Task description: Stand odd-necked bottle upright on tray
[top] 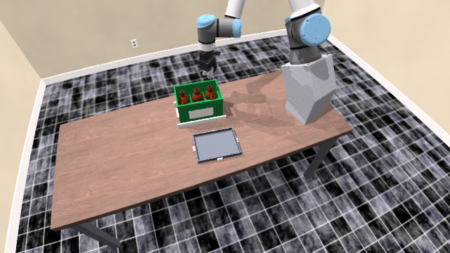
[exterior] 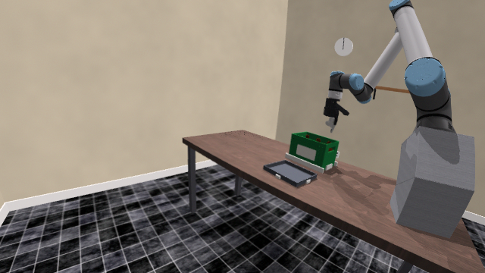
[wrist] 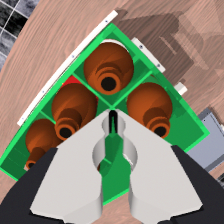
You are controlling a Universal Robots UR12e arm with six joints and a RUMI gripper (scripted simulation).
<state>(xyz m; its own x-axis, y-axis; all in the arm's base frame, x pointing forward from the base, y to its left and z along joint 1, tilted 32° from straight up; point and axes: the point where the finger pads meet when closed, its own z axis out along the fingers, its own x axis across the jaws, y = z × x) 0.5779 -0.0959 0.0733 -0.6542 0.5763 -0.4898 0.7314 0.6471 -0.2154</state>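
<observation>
— Brown glass-like bottles, five of them by the top view, stand in the green plastic crate [top: 200,112] [exterior: 314,150] [wrist: 172,116]. Which has the odd neck?
— I can't tell; the necks look too alike from here. The one wanted must be among them.
— And the jaws of the black-and-grey gripper [top: 208,74] [exterior: 331,128] [wrist: 113,113]?
— Closed on nothing, above the crate.
— So how far along is it?
— Early, I'd judge. The shallow grey tray [top: 217,145] [exterior: 290,172] [wrist: 209,145] has no bottle on it. Picking the right one, lifting it and standing it there are all left.
— What's hidden?
— The wrist view shows four bottles plainly; the pale fingers cover most of the fifth. From the exterior, the crate wall on the desk [top: 123,151] [exterior: 242,152] [wrist: 55,30] hides nearly everything.
</observation>
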